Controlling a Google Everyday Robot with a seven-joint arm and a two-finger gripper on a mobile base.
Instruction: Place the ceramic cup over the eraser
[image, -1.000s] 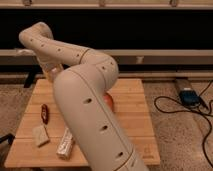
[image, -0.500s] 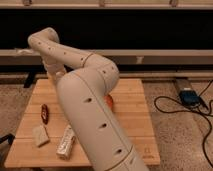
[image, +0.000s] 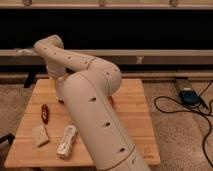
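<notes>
My arm fills the middle of the camera view. It bends over the wooden table (image: 135, 125) and reaches down at the table's far left part. The gripper (image: 60, 95) is at the end of that reach, low over the table and mostly hidden behind my forearm. The ceramic cup and the eraser are not visible; the arm may be covering them.
A slim red object (image: 45, 113) lies at the table's left. A pale beige block (image: 40, 135) and a white labelled bottle (image: 66, 141) on its side lie near the front left. An orange edge (image: 111, 100) peeks out right of the arm. A blue device (image: 188, 96) and cables lie on the floor, right.
The upper bend of my arm has shifted right and slightly down, and the wrist has come lower over the far left of the table.
</notes>
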